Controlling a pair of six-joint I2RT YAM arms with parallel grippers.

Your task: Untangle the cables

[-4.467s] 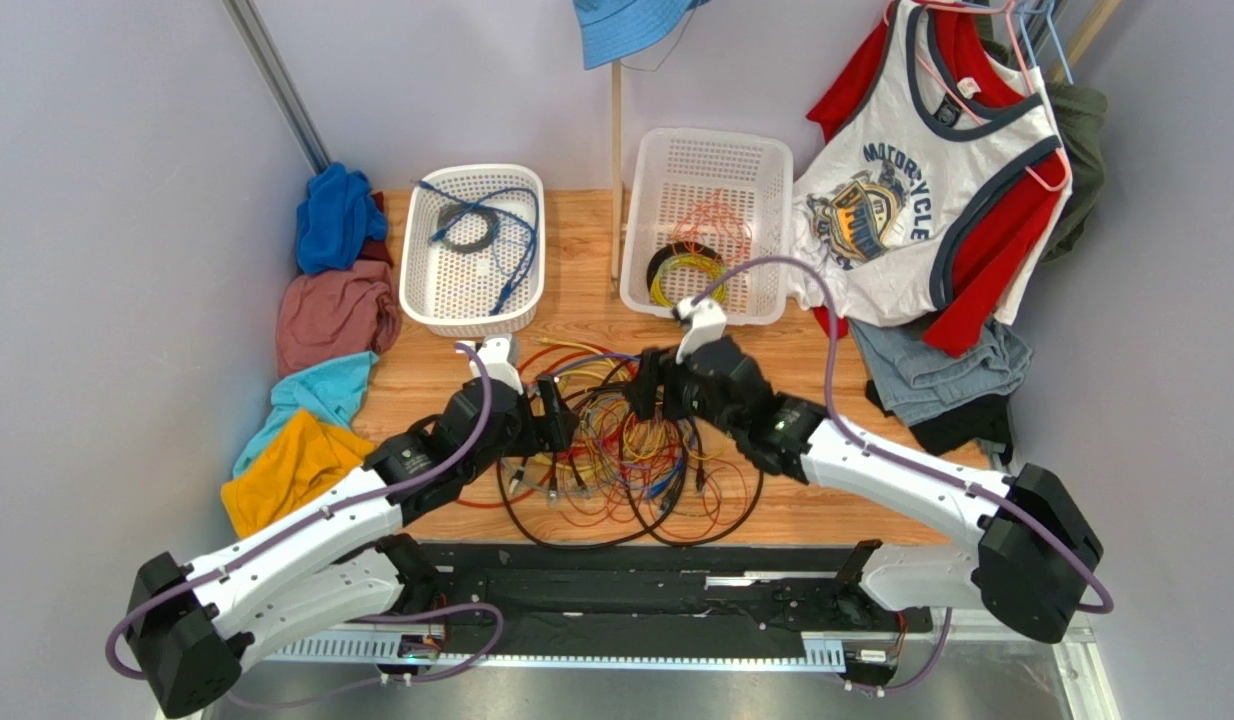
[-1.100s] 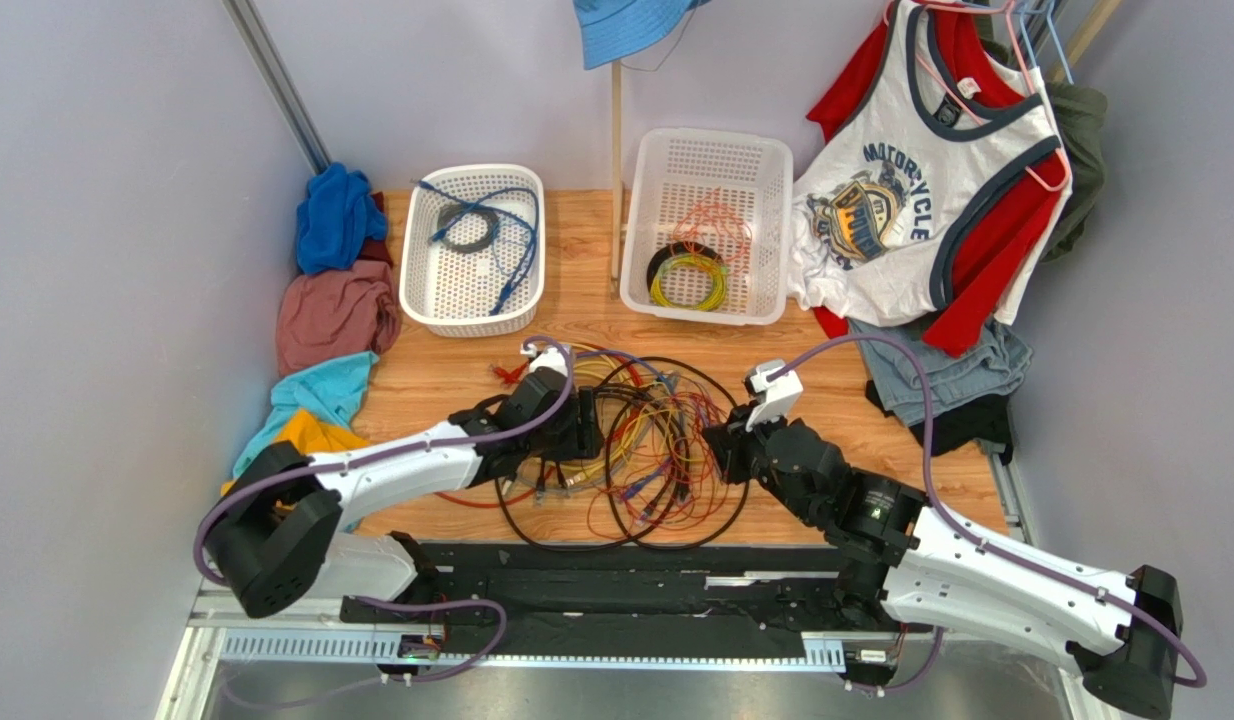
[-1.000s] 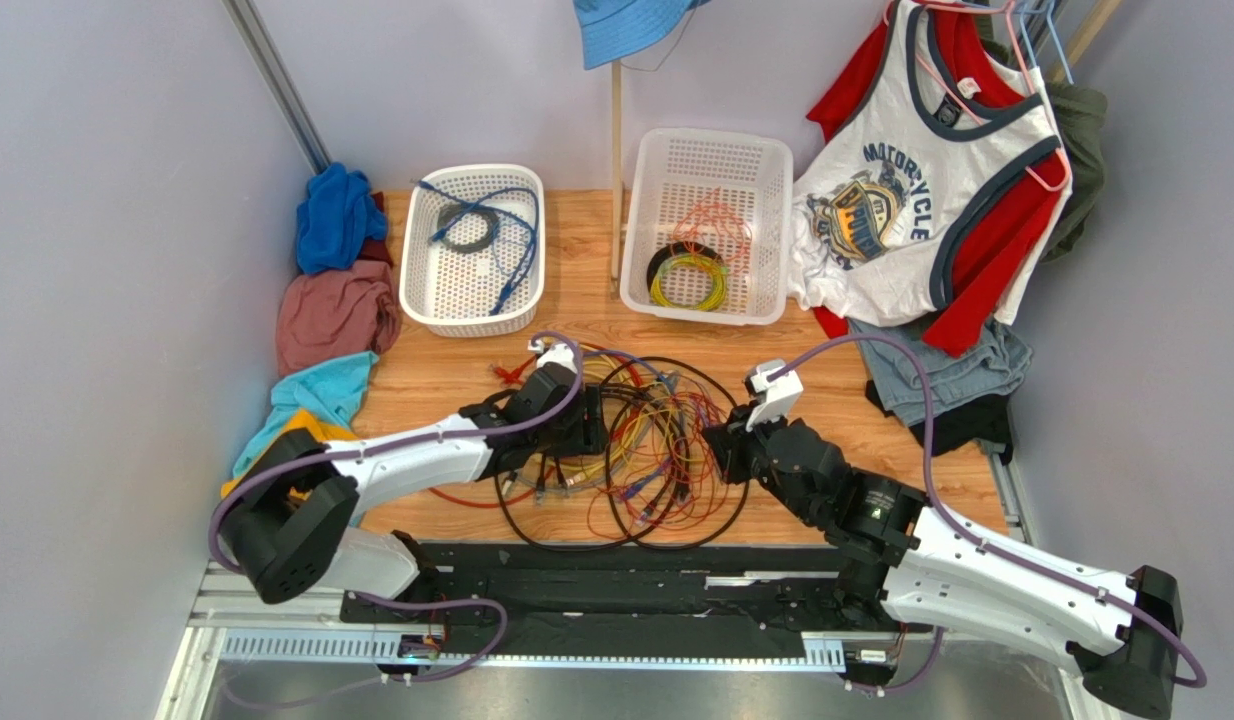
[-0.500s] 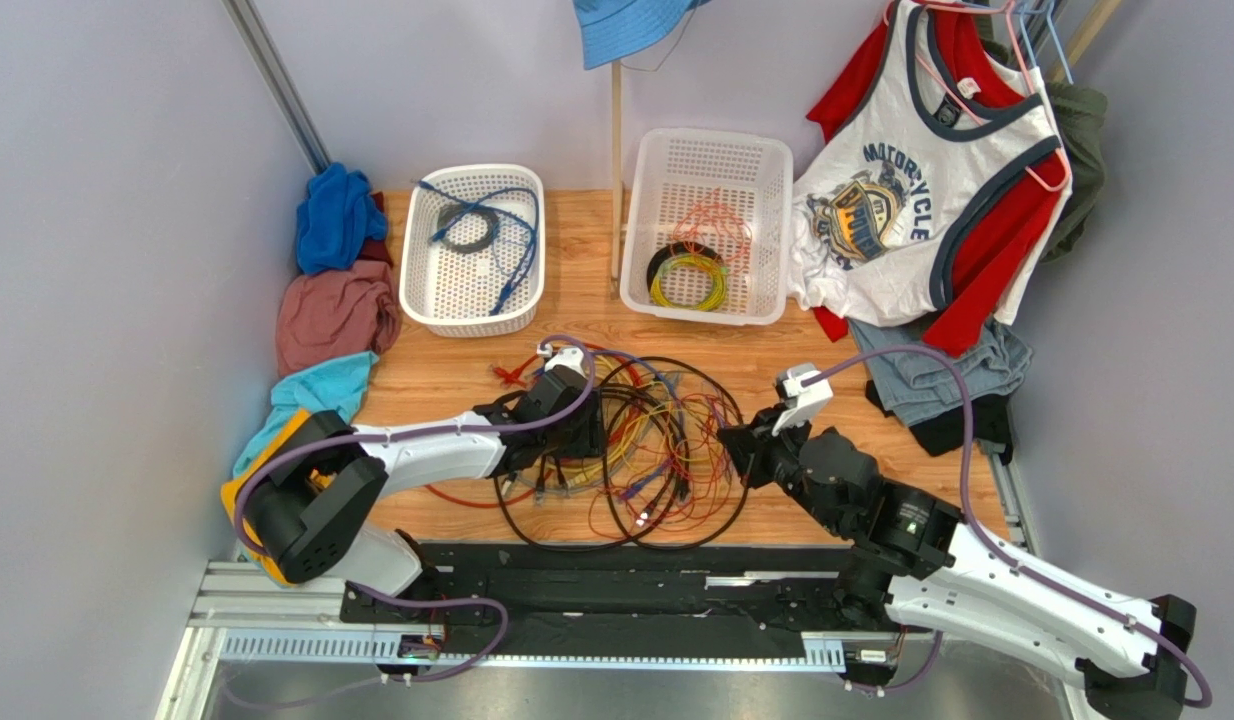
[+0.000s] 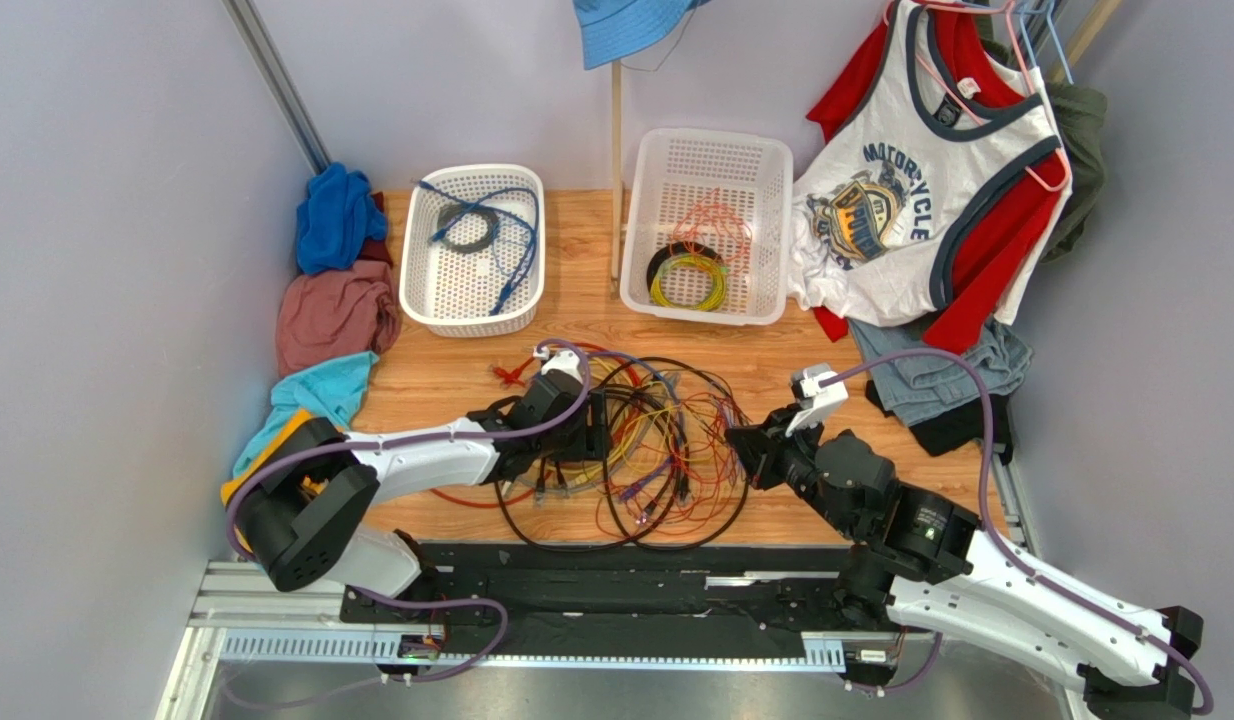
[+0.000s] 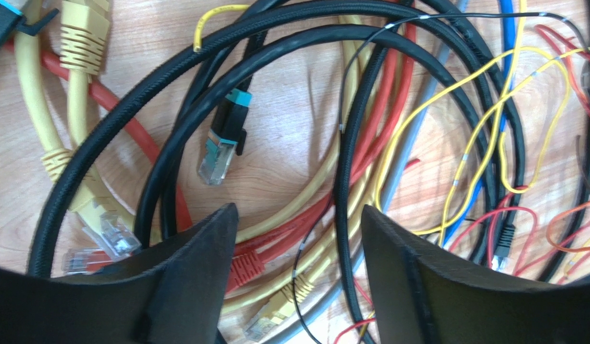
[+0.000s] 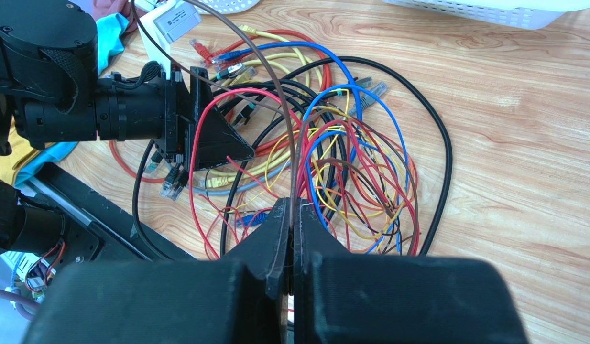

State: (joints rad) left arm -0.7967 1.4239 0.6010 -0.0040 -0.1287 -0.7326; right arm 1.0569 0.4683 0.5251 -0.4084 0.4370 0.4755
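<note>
CABLES AWAIT SORTING: the cables [image 5: 638,450] are heaped at mid-frame on the bench [image 5: 578,300]. The left gripper [image 6: 298,211] is poised directly over them, fingers apart — the right gripper [image 7: 291,208], at their right edge, is clamped on a thin brown wire [image 7: 294,165] running toward the upper left.

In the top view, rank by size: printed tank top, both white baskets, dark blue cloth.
1. Printed tank top.
2. Right basket.
3. Left basket.
4. Dark blue cloth.
</note>
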